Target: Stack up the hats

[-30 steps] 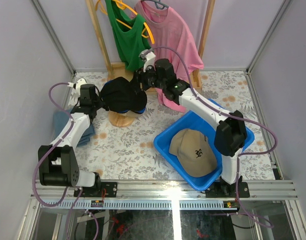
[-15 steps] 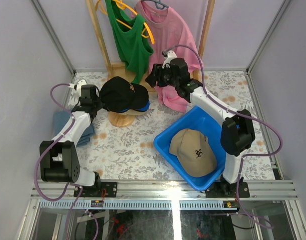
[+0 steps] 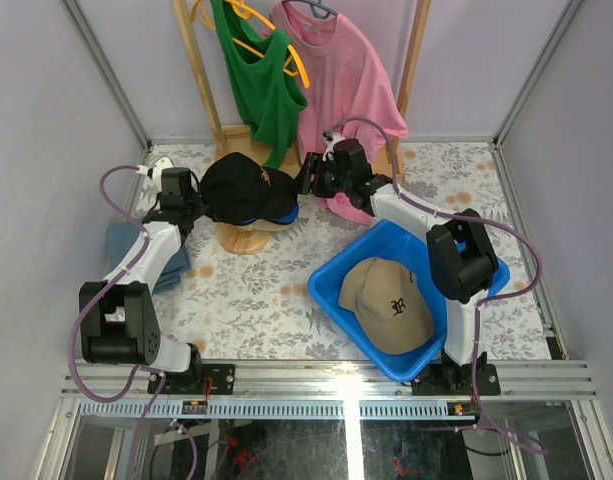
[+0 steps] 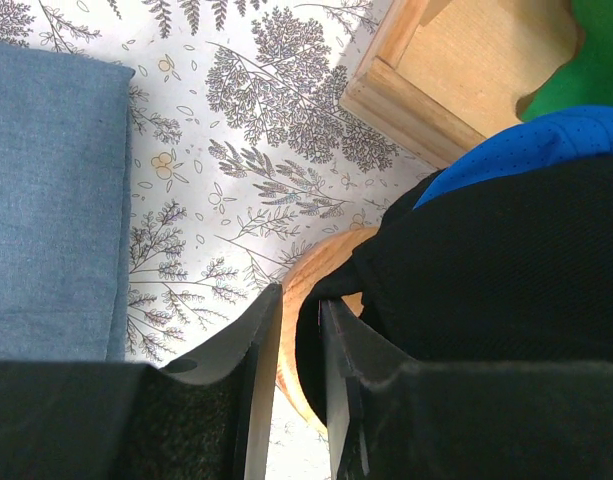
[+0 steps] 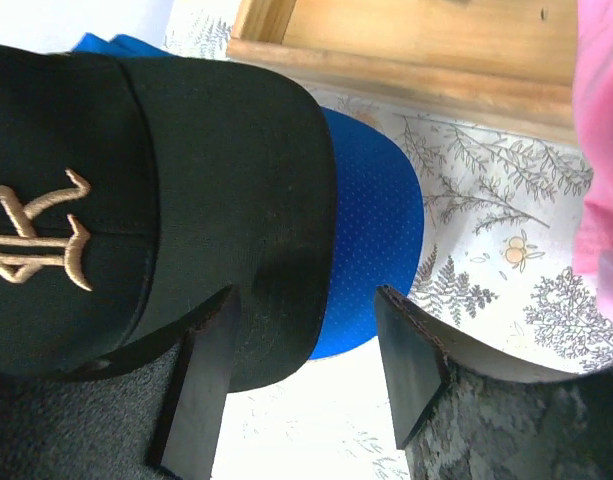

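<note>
The left jaws stand nearly together with a fold of the black cap's (image 3: 241,185) rear edge between them. In the left wrist view that dark cloth fills the narrow gap, so the pinch point itself is hidden. Just beyond these jaws a sliver of the wooden stand (image 4: 311,275) shows; the cap covers the rest of it. Off to their left lies the grey-blue cloth (image 4: 46,200), cut off by the picture edge.

The right jaws are well apart. Between their tips, a little beyond them, sits the black cap's brim, with the blue cap's (image 5: 371,220) brim poking out under it toward the right finger (image 5: 411,370). I cannot tell whether either finger touches a brim. Only the blue cap's brim and a scrap of its crown are visible, as the black cap sits over it. The gold letter (image 5: 31,235) on the black cap runs off the left edge of the right wrist view.

The tan cap (image 3: 386,300) lies in the blue bin (image 3: 331,268) on the counter (image 3: 256,300), well behind the right jaws, and that arm hides part of the bin.
</note>
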You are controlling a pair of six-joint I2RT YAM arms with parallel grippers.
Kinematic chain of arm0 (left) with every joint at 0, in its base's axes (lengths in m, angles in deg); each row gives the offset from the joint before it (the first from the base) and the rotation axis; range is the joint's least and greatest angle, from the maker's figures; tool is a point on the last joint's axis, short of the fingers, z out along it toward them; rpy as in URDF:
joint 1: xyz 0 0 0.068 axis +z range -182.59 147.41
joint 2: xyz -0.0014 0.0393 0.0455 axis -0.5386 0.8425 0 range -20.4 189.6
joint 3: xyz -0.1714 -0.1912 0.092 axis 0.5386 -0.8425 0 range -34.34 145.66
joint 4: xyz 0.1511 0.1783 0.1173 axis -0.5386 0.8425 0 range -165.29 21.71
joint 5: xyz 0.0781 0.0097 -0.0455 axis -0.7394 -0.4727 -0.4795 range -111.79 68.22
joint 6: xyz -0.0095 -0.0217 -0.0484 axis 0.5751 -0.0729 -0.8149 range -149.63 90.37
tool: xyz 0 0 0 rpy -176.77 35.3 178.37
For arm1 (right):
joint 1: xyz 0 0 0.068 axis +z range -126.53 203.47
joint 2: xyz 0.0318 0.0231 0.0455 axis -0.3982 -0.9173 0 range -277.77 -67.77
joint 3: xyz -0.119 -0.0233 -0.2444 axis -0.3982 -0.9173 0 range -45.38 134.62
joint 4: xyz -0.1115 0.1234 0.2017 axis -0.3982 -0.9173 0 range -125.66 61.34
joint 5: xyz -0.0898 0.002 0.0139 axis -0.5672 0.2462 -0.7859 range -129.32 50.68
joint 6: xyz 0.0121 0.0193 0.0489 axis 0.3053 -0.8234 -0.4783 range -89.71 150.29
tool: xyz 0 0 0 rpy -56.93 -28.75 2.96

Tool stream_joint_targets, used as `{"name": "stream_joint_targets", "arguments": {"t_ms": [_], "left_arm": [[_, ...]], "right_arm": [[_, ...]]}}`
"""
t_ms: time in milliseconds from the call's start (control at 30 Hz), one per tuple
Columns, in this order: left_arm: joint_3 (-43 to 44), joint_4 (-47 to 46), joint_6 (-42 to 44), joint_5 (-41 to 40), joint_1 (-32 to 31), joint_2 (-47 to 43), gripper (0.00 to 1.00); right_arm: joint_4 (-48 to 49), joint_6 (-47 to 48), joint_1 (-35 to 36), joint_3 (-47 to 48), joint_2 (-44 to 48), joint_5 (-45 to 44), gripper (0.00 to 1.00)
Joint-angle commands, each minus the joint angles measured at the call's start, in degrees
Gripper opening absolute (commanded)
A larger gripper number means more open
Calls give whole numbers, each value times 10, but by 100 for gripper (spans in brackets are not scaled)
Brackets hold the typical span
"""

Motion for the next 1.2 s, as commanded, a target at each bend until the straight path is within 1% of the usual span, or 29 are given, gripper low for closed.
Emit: {"name": "stream_joint_targets", "arguments": {"t_ms": [0, 100, 267, 567, 833, 900, 967, 1000, 1167], "left_arm": [[16, -6, 11, -3, 4, 7, 21], [16, -7, 13, -1, 4, 7, 20], [18, -7, 13, 4, 4, 12, 20], [17, -7, 17, 9, 4, 12, 20], [20, -7, 17, 16, 5, 12, 20], [18, -8, 17, 19, 5, 14, 20], [17, -9, 15, 23, 4, 14, 20], [17, -10, 14, 25, 4, 14, 20], [14, -11, 13, 26, 5, 14, 20]], "right_arm": [[56, -37, -5, -17, 5, 25, 63], [87, -57, -6, -36, 4, 40, 64], [184, -129, -20, -72, -2, 80, 64], [250, -188, -22, -76, -29, 110, 65], [284, -221, -22, -84, -45, 125, 65], [297, -233, -22, -86, -48, 130, 64], [306, -243, -21, -89, -51, 133, 58], [307, -246, -22, -91, -50, 133, 52], [283, -238, -22, -106, -41, 127, 19]]}}
